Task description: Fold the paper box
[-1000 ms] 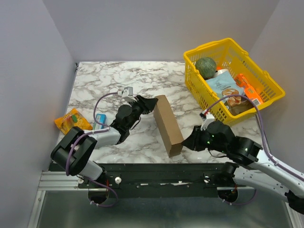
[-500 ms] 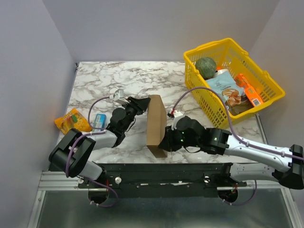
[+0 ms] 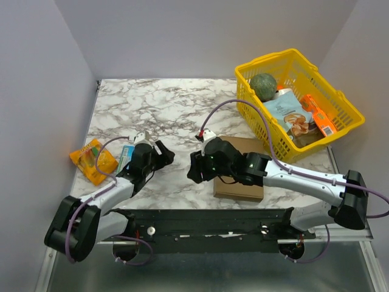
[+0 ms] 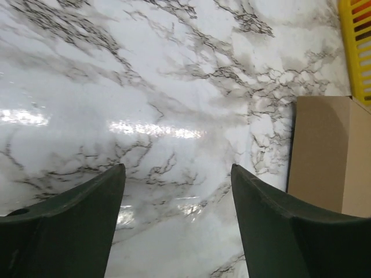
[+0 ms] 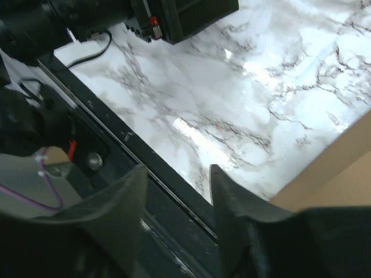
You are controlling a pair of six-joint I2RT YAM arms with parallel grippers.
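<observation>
On the marble table (image 3: 176, 103), at the far right, a yellow basket (image 3: 252, 109) full of groceries is set out of the way. Just beside it, nearer and to the left, the paper box (image 3: 240, 187) is laid flat and closed up, so the folding seems done. The right gripper (image 3: 194, 168) is held just off the box's left edge, fingers apart, nothing between them. The left gripper (image 3: 163, 155), further left, is spread wide and empty too, likely to leave the box alone. An orange snack bag (image 3: 92, 159) and a small blue carton (image 3: 126, 153) are seen at the left.
</observation>
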